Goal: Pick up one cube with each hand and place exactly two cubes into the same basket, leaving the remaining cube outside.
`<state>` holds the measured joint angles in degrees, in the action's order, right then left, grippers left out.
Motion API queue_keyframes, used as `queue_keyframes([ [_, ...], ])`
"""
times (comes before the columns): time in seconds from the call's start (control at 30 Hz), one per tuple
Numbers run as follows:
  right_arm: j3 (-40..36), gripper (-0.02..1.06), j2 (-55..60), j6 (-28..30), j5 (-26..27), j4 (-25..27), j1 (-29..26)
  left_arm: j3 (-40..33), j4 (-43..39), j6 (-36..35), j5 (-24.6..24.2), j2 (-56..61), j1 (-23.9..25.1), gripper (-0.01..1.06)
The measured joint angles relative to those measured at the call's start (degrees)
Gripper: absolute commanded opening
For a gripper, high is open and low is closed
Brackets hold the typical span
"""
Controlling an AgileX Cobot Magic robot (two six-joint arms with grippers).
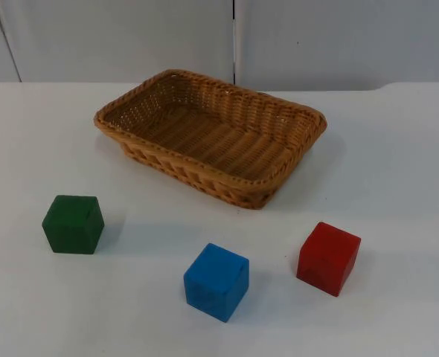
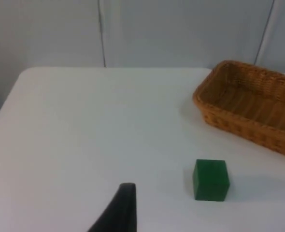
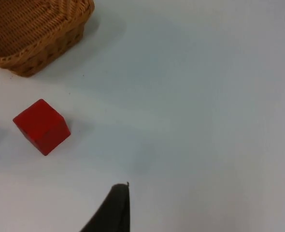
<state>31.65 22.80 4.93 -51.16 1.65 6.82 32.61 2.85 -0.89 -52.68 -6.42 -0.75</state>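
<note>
Three wooden cubes, green [image 1: 73, 224], blue [image 1: 216, 281] and red [image 1: 328, 257], sit on my white tabletop [image 1: 398, 186] before the rectangular woven wicker basket [image 1: 210, 134]. One black fingertip of each hand is visible, left hand [image 2: 118, 210] and right hand [image 3: 111, 210], and both grippers are empty, though I cannot tell whether either is open.

You're at a lab test bench, bare white tabletop [image 1: 398, 149], grey partition wall [image 1: 338, 37], staged props.
</note>
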Motion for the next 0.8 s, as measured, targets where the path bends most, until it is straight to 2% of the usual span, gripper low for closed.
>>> queue_keyframes([
  [0.33, 4.9, 1.05, 5.5, 1.3, -0.1, 0.5, 0.0, 0.0, 3.0, 0.0, 4.2, -10.5, 0.0, 1.05],
  [0.5, 6.5, 1.05, 9.9, 3.1, -0.5, 2.9, 0.0, 0.0, 4.6, 0.9, 6.7, -15.2, 0.0, 1.05],
  [0.8, 9.1, 1.05, 19.3, 6.1, 0.1, 5.4, 0.0, 0.0, 10.8, 8.6, 8.3, -24.7, 0.0, 1.05],
])
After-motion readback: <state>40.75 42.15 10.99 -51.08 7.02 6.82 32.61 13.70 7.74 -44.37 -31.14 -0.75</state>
